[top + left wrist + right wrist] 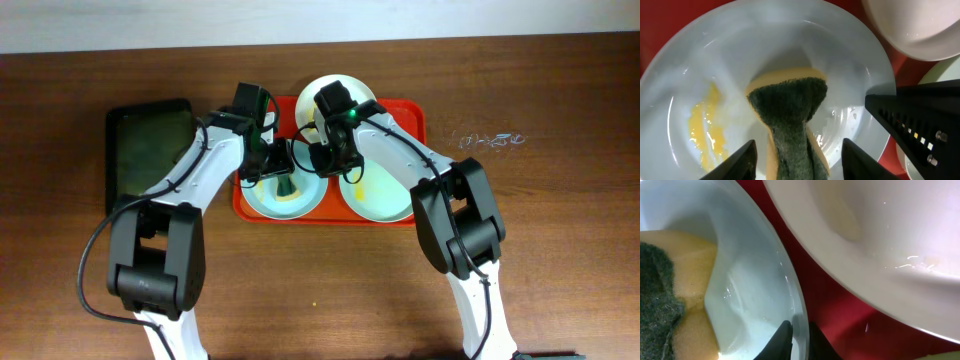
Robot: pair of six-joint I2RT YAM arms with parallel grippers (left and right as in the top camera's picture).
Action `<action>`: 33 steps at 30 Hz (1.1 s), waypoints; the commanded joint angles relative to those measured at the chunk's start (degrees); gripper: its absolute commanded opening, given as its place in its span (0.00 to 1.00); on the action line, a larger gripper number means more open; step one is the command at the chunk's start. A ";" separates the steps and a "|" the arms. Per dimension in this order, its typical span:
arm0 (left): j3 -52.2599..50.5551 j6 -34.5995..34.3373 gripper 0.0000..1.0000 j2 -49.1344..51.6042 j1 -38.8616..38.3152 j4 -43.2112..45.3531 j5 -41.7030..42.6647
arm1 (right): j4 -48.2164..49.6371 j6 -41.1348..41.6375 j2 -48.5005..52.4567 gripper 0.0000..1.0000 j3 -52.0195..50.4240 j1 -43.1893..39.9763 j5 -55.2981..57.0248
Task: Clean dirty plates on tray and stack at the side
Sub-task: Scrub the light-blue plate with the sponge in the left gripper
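At the left of the red tray [410, 115], our left gripper [799, 150] had its fingers half open around a sponge [790, 115]. The sponge lay flat in the left blue-green plate [685, 80], green scouring face towards the camera. A yellow smear [707, 130] lay just beside the sponge, to its left, so we judged the wiping unfinished. To do it well, we thought the sponge should sweep leftwards across the smear with steady downward pressure.

Our right gripper [799, 332] was pinched shut on that plate's right rim, one finger inside and one outside, and it needed to hold firm against the scrubbing. The white plate [880, 240] sat beyond, its rim overhanging the tray's red floor. The right blue-green plate [385, 200], glossy and yellow-streaked, waited on the tray.
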 commanded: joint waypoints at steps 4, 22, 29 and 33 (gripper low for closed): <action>-0.57 0.31 0.44 2.69 -0.66 0.20 -0.66 | -0.09 -0.61 1.75 0.13 -0.39 0.28 -0.11; -0.55 0.13 0.17 5.35 -0.63 -0.28 -3.65 | -0.07 -0.63 1.75 0.14 -0.37 0.28 -0.09; -0.28 0.11 0.00 5.31 0.31 -5.49 -19.80 | -0.17 -0.83 1.75 0.14 -0.37 0.28 -0.07; 2.36 0.09 0.00 5.31 1.70 -10.43 -24.96 | -0.28 -0.81 1.75 0.14 -0.37 0.28 -0.07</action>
